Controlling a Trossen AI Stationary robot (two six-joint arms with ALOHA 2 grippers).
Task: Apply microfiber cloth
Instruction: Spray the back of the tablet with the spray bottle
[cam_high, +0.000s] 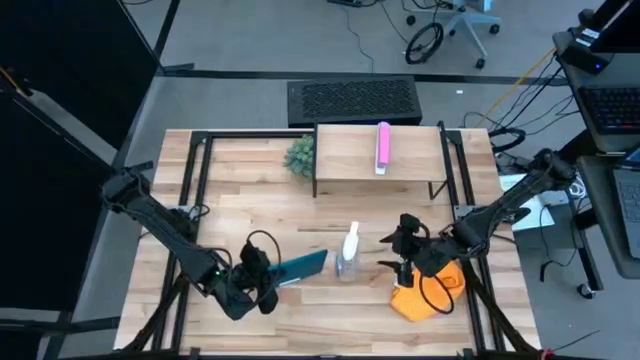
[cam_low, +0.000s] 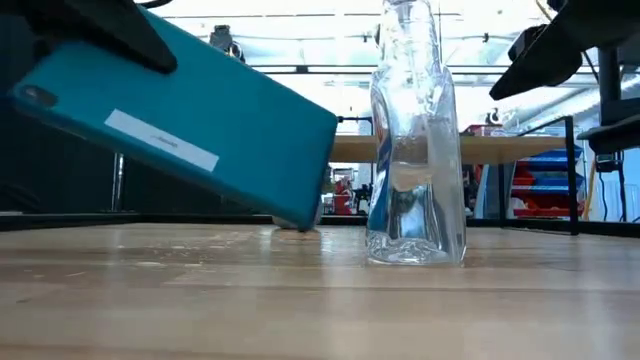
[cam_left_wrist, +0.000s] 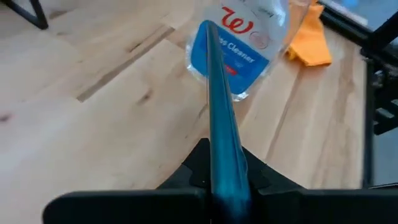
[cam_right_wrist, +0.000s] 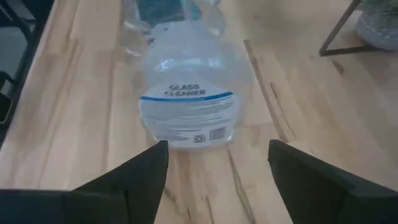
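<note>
- Wooden tabletop (cam_high: 300, 215) with a black frame is our whole workspace, office floor and cables behind it.
- Nearest to us, the left gripper (cam_high: 262, 276) is clamped tight on one end of the teal tablet (cam_high: 302, 265), holding it tilted up with its far corner low beside the glass cleaner bottle (cam_high: 347, 255).
- Right gripper (cam_high: 404, 243) hangs with its fingers spread wide and nothing in them, facing the bottle.
- The microfiber cloth (cam_high: 425, 295) is bunched up on the table under the right arm, well apart from the tablet, so we'd say wiping hasn't started: cloth needs picking up, then rubbing on the tablet.
- Farther back we see a raised shelf (cam_high: 350, 150) with a pink bar (cam_high: 382, 146) and a small plant (cam_high: 299, 154).
- Hard to tell: the arm covers part of the cloth, and we can't see the tablet's screen side properly.
</note>
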